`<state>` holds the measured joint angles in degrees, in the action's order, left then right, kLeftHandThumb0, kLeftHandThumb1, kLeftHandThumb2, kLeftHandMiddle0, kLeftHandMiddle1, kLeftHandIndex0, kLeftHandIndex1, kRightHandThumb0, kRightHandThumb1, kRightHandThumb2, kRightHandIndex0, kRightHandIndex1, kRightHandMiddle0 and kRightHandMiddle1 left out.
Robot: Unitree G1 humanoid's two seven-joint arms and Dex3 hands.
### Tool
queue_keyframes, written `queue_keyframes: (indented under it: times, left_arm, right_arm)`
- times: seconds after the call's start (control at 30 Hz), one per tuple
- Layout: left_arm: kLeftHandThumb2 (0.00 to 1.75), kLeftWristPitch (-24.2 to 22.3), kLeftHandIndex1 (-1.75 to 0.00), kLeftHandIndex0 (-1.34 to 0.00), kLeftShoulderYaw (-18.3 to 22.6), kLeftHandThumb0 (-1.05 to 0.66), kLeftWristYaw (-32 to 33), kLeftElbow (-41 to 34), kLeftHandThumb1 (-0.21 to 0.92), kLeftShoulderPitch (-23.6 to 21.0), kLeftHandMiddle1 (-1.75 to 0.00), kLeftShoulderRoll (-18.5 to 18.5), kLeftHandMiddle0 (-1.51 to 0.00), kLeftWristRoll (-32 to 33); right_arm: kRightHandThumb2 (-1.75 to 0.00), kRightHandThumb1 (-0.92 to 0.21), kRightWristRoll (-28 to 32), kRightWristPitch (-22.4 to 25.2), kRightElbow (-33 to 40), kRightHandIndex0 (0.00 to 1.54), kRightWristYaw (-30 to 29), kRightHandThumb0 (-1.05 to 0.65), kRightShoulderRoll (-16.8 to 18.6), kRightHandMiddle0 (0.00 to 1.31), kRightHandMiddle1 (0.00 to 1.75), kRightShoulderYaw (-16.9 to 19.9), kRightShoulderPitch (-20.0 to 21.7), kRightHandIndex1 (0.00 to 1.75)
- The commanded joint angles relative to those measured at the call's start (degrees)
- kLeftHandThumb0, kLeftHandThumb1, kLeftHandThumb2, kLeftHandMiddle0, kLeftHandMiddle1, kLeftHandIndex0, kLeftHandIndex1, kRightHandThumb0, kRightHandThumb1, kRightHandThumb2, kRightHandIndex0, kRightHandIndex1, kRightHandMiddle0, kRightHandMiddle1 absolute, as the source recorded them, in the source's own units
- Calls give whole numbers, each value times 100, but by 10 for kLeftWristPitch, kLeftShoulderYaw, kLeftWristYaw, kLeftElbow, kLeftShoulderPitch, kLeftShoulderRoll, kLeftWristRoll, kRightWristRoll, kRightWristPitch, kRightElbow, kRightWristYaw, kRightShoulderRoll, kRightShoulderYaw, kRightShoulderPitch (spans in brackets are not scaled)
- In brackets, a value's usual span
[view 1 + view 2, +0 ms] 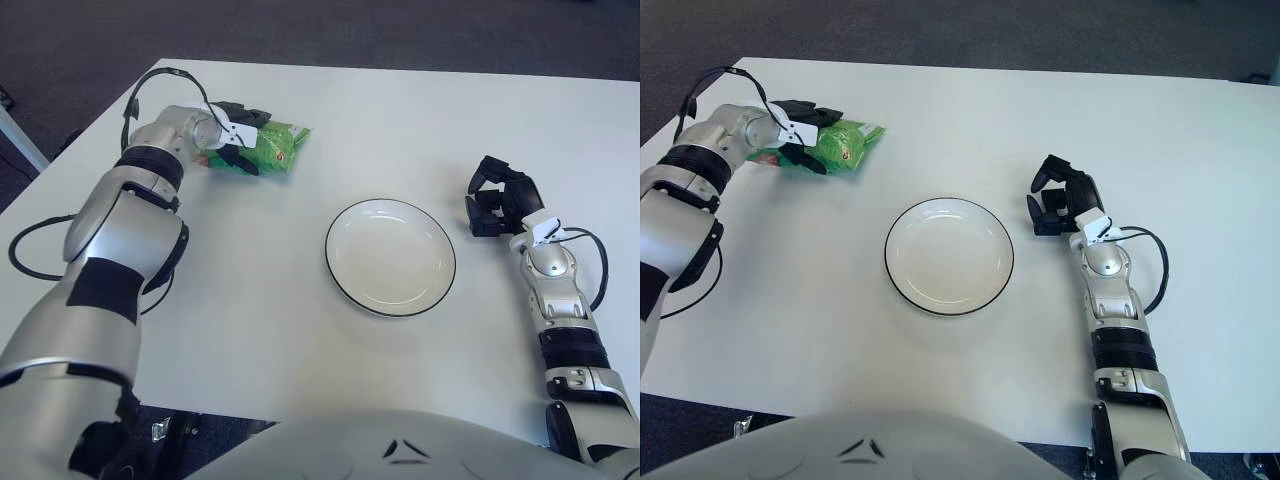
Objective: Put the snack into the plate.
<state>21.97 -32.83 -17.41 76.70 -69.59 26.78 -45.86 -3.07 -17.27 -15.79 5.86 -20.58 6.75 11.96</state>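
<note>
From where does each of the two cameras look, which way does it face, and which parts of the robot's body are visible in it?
Left eye view: sits on the head, faces forward and down at the white table; shows both arms, the chest edge, the left hand open around the green snack bag.
Right eye view: same head, slightly further right; the left shoulder is cropped, the right hand shows right of the plate.
Shared: table, plate, snack, both hands.
</note>
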Motion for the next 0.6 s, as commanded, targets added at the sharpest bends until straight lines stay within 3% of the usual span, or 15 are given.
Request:
queue_keyframes:
  times: [0.0, 0.3, 0.37, 0.4, 0.43, 0.47, 0.5, 0.53, 0.57]
  left_arm:
    - [25, -13, 0, 0, -11, -105, 4, 3, 90, -2, 0, -14, 0, -5]
    - [27, -34, 0, 0, -16, -105, 42, 12, 92, 23, -1, -42, -2, -1]
    - [25, -46, -5, 0, -14, -105, 69, 16, 92, 38, -8, -49, -9, 0]
    - [24, -51, -11, 0, -13, -105, 82, 18, 92, 45, -15, -53, -12, 0]
    - [22, -56, -21, 0, -10, -105, 99, 20, 92, 52, -39, -56, -9, 2]
    - [21, -59, -45, 0, -8, -103, 110, 21, 90, 56, -68, -57, -7, 4]
    - [21, -60, -55, 0, -7, -102, 121, 22, 90, 58, -79, -59, -6, 5]
    - [25, -61, -85, 0, -6, -96, 128, 22, 85, 60, -101, -59, -7, 6]
    - [32, -61, -96, 0, -6, -94, 132, 22, 81, 61, -109, -59, -7, 7]
  right_arm:
    - [-137, -28, 5, 16, -10, 136, 9, -50, 6, 65, 175, -3, -25, 175]
    - [-136, -28, -3, 13, -6, 136, 2, -50, 9, 65, 175, -3, -28, 175]
    - [-136, -28, -4, 5, -6, 136, 1, -50, 9, 64, 175, -3, -28, 175]
    - [-136, -28, -4, 2, -7, 136, 1, -50, 9, 64, 175, -4, -29, 175]
    - [-136, -28, -6, -2, -7, 136, 0, -50, 9, 64, 175, -3, -29, 175]
    - [-136, -28, -7, -4, -7, 136, -1, -50, 8, 64, 175, -3, -29, 175]
    - [-136, -28, -8, -5, -7, 136, -2, -50, 8, 64, 175, -3, -30, 175]
    - [-136, -28, -9, -5, -6, 136, -2, -50, 8, 64, 175, -3, -31, 175]
    - [-136, -28, -10, -5, -4, 136, -3, -50, 8, 64, 175, -3, -32, 175]
